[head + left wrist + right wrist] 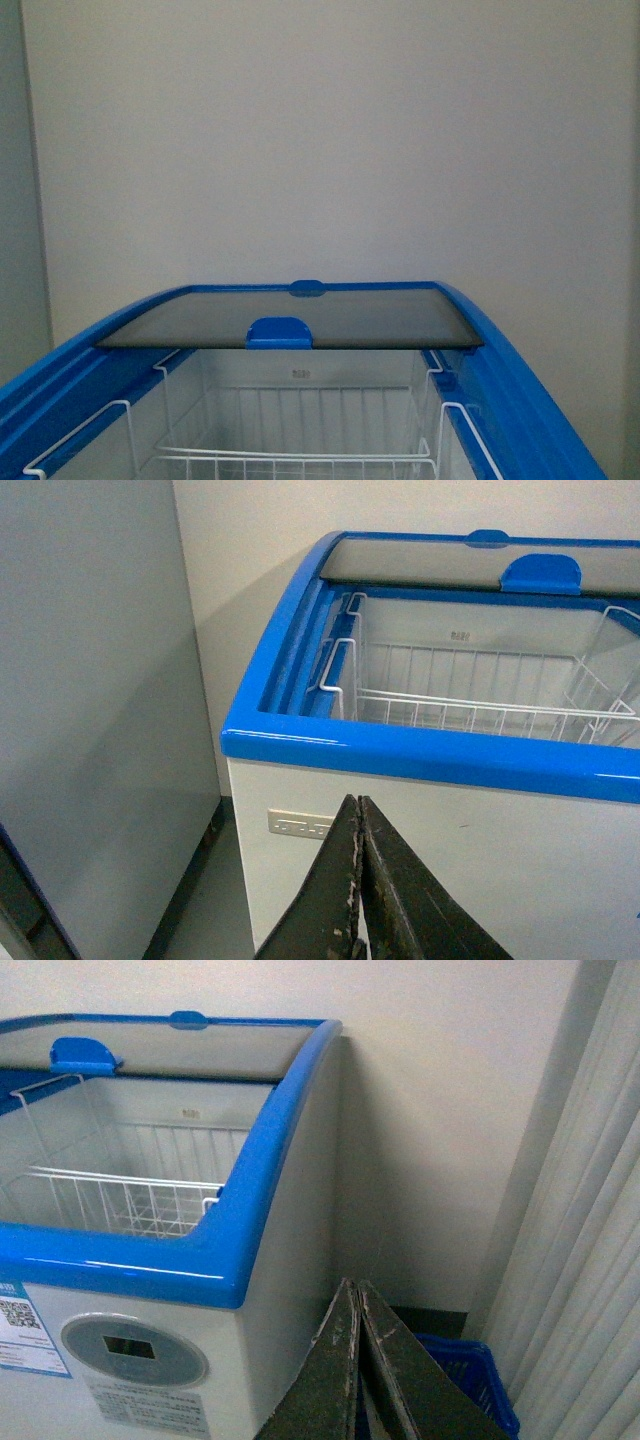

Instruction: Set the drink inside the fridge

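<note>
The fridge (pixel 540 400) is a white chest cooler with a blue rim, standing right in front of me. Its glass lid (pixel 300 318) is slid to the back, so the near half is uncovered. White wire baskets (pixel 300 462) hang inside and look empty. No drink shows in any view. My left gripper (pixel 359 805) is shut with nothing in it, held low in front of the fridge's (pixel 430 755) white wall. My right gripper (pixel 355 1288) is shut and empty too, beside the fridge's (pixel 230 1260) right front corner, near the oval grey display (pixel 133 1350).
A tall grey cabinet (pixel 95 710) stands close on the fridge's left. A blue plastic basket (pixel 470 1375) sits on the floor to the right, by a pale curtain (pixel 590 1250). A plain wall (pixel 330 140) rises behind the fridge.
</note>
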`<state>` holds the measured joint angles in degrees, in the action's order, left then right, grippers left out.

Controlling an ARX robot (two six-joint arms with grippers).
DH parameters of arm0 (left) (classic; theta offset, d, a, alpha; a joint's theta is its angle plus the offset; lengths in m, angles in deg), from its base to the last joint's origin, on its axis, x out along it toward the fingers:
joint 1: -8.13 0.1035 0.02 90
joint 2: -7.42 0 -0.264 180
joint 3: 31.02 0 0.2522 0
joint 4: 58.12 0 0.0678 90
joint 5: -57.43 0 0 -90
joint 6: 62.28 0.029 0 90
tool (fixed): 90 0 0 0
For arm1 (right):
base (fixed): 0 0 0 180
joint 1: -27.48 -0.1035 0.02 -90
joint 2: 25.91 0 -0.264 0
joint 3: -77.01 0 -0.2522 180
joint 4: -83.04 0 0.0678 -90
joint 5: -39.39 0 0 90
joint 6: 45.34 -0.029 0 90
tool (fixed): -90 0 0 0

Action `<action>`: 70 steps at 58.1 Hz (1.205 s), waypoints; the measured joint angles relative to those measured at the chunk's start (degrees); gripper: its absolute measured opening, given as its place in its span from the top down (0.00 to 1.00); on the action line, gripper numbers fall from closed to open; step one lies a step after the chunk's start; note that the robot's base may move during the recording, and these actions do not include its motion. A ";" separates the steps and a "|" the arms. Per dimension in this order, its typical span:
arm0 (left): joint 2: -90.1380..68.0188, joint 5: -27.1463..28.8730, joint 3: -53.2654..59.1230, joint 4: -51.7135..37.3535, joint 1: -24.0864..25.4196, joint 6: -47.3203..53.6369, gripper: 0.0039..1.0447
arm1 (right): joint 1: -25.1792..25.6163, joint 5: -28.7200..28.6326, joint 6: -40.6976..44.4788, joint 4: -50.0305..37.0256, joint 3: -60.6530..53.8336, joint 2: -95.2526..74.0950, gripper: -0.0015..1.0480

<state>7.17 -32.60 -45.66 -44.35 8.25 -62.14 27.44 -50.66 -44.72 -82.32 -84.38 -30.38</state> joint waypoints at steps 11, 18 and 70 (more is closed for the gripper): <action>0.00 -0.02 0.00 0.00 0.00 0.00 0.98 | 0.00 0.02 0.02 -0.26 -1.07 0.94 0.97; 0.00 -0.02 0.00 0.00 -0.02 0.00 0.98 | 0.00 0.00 0.00 -0.42 -1.86 1.55 0.97; 0.00 -0.02 0.00 0.00 -0.02 -0.02 0.08 | 0.00 0.00 -0.04 -0.76 -3.93 4.11 0.08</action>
<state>7.17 -32.62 -45.66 -44.35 8.23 -62.16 27.44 -50.66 -44.76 -83.08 -88.32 -26.27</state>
